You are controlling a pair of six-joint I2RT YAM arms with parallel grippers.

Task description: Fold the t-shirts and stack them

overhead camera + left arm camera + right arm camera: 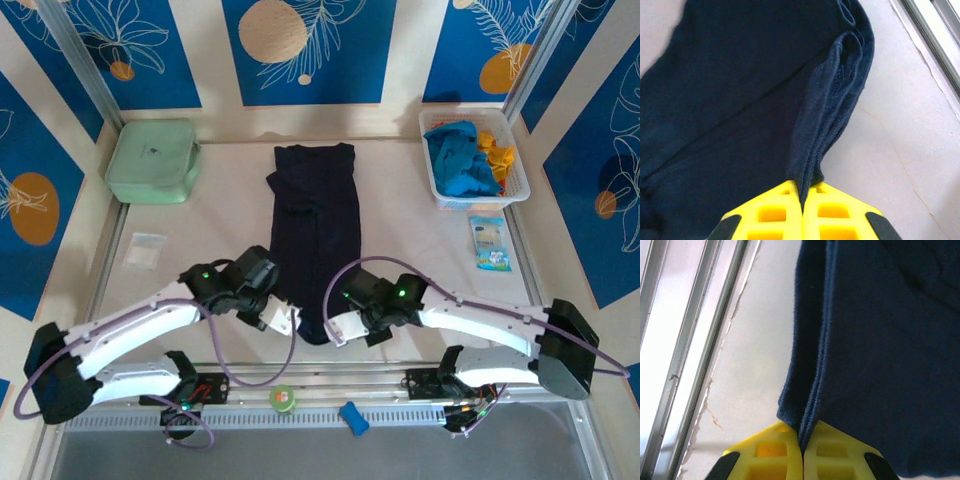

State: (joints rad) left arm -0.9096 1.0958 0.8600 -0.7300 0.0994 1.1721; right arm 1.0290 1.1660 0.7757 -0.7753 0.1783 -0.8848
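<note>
Top external view: dark navy t-shirt folded into a long narrow strip, laid lengthwise down the middle of the table, near end toward the arm bases. Left gripper at the strip's near left corner and right gripper at its near right corner, both holding the cloth up off the table. Turquoise-blue t-shirt and orange-yellow t-shirt bunched together inside the white mesh basket at the far right, well apart from the navy one. Pale mint-green box at the far left. Small clear packet on the left of the table, blue-and-white packet just in front of the basket.

Left wrist view: yellow fingers pressed together, a pinched edge of navy cloth caught between them. Layered hem running up from the pinch. Bare table to its right, metal rail in the upper right corner.

Right wrist view: yellow fingers likewise clamped on the doubled edge of the navy shirt. Cloth spreading up and to the right. Bare table and metal rail on the left.
</note>
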